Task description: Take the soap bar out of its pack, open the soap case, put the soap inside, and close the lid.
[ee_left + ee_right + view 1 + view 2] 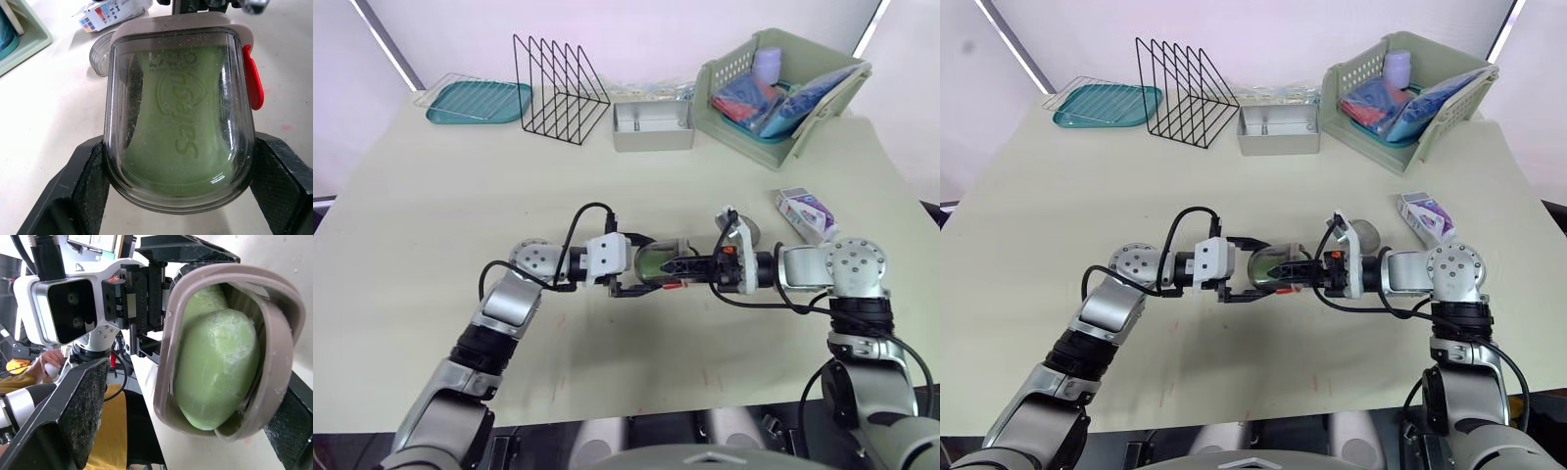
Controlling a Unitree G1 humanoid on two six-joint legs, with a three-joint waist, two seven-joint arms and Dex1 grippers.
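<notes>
The soap case is a clear shell with a taupe rim and a red latch. It is held on its side above the table's middle, with the green soap bar inside it. My left gripper is shut on the case from the left, its fingers pressed against both sides of the shell. My right gripper comes in from the right and stands open, its fingers straddling the case's open rim. A clear round piece lies just behind the right wrist. The white and purple soap pack lies at the right.
Along the back stand a green basket full of items, a metal tray, a black wire rack and a teal tray. Bare tabletop lies to the left and in front of the arms.
</notes>
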